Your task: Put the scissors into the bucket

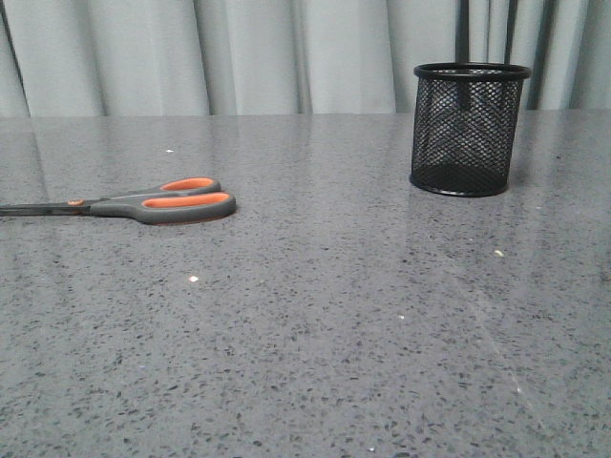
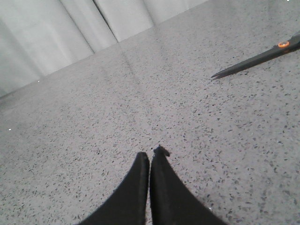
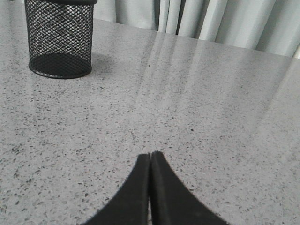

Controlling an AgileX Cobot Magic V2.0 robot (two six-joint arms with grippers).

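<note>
Well apart: scissors (image 1: 153,203) flat, bucket (image 1: 468,129) upright on table (image 1: 334,315).

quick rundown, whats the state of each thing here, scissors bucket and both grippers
scissors: closed, lying flat on the table, not held
bucket: upright, empty, standing apart from the scissors
left gripper: jaws shut, holding nothing, over bare table near the blade tip
right gripper: jaws shut, holding nothing, over bare table, apart from the bucket

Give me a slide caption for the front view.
Orange-lined grey-handled scissors lie flat left; black wire-mesh bucket stands upright right.
</note>
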